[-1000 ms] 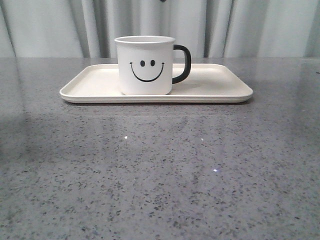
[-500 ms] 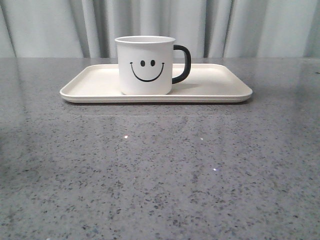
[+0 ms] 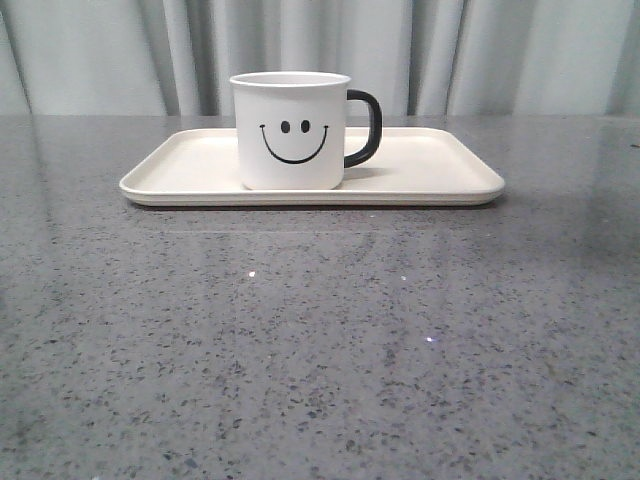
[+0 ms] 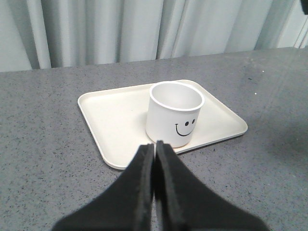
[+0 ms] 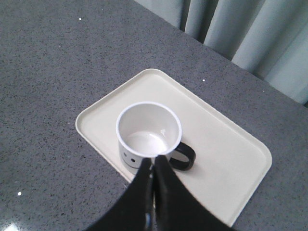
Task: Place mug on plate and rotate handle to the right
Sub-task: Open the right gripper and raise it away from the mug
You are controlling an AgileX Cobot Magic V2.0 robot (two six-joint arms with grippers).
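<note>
Sitting upright on plate: mug point(image 3: 289, 130), upper centre of the front frame, smiley print facing the camera
Mug inside: white, nothing seen in it, rim round and open in the right wrist frame point(image 5: 148, 130)
Handle: black loop point(image 3: 365, 127) sticking out toward the right side of the front frame; seen at lower right of the mug in the right wrist frame point(image 5: 183, 157); hidden in the left wrist frame
Plate: cream tray point(image 3: 440, 170), flat on the table, long side across the frame, mug left of its centre
Plate, other frames: bare floor left of the mug in the left wrist frame point(image 4: 113, 110); wide bare stretch right of the mug in the right wrist frame point(image 5: 226, 154)
Table: grey speckled stone point(image 3: 320, 350), filling the lower half of the front frame
Backdrop: pale curtain point(image 3: 520, 55) along the top edge
Left gripper: point(image 4: 155, 154) fingers pressed together, clenched on nothing, bottom centre of its frame, apart from the mug
Right gripper: point(image 5: 153, 168) fingers closed tight, grasping nothing, bottom centre, above the mug's near rim; contact cannot be told
Front frame: neither gripper visible
</note>
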